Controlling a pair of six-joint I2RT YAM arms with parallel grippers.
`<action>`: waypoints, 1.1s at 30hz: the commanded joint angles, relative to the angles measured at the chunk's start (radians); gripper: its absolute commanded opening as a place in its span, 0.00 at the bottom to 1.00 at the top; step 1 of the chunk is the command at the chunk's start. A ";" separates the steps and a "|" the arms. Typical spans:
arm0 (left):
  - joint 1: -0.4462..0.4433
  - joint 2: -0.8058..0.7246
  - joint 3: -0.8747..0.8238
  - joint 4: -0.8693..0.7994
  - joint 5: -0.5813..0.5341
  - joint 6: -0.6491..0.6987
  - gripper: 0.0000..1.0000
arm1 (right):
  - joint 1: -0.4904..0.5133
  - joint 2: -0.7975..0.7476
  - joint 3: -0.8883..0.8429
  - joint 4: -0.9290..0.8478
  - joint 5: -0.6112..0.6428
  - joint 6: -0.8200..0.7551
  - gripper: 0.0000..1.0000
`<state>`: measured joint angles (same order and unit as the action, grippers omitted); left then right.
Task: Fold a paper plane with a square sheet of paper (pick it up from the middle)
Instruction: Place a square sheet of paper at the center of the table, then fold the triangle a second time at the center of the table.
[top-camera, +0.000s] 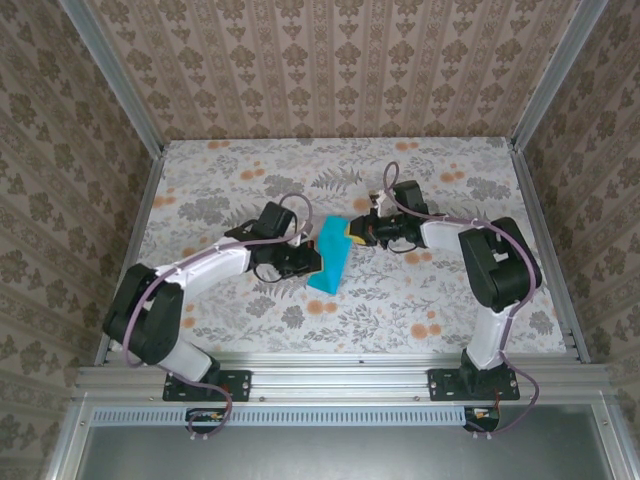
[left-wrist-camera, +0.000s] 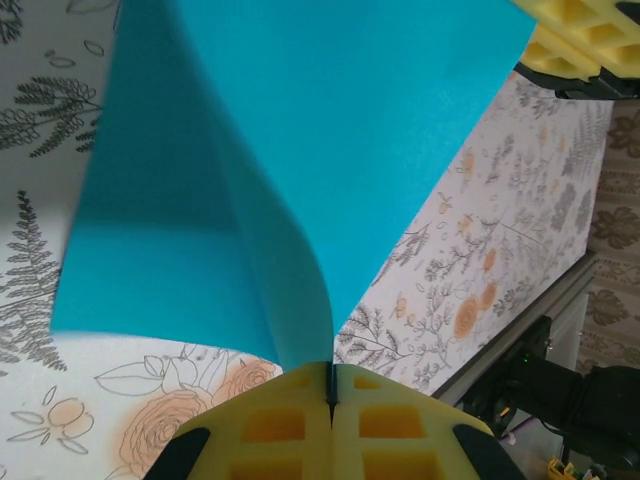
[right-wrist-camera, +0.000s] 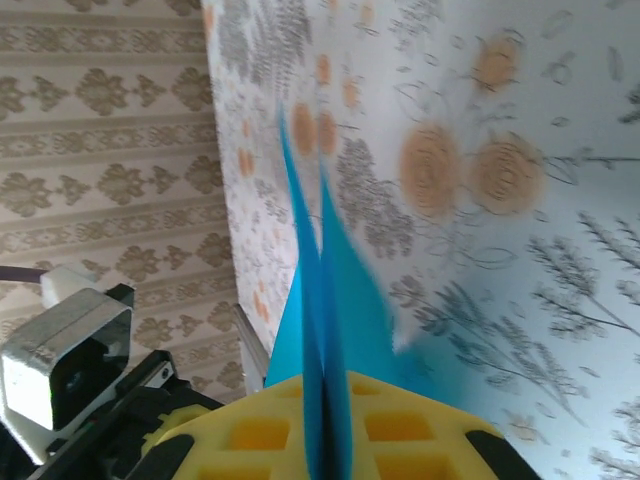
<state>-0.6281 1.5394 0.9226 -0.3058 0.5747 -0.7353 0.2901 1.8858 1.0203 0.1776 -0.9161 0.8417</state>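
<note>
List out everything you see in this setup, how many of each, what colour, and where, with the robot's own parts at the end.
sheet of paper: one, teal-blue, folded over, between the two grippers at the middle of the table.
table: one, pale top with a grey and orange floral pattern, under both arms.
walls: three, beige patterned wallpaper, around the far and side edges of the table.
metal frame: one, silver, along the table's edges and near side.
left arm: one, white and black, reaching in from the near left.
right arm: one, white and black, reaching in from the near right.
left gripper: one, yellow pads, shut on the paper.
right gripper: one, yellow pads, opening around the paper.
</note>
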 joint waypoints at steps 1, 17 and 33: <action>-0.017 0.043 0.003 0.060 -0.019 -0.046 0.02 | -0.015 0.035 0.018 -0.089 0.029 -0.106 0.15; -0.063 0.176 0.014 0.175 -0.070 -0.176 0.01 | -0.099 -0.007 0.100 -0.475 0.256 -0.391 0.51; -0.097 0.221 0.059 0.173 -0.072 -0.197 0.02 | -0.080 -0.134 0.018 -0.449 0.268 -0.358 0.37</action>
<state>-0.7185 1.7340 0.9485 -0.1272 0.5072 -0.9131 0.1703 1.7237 1.0477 -0.2874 -0.6388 0.4698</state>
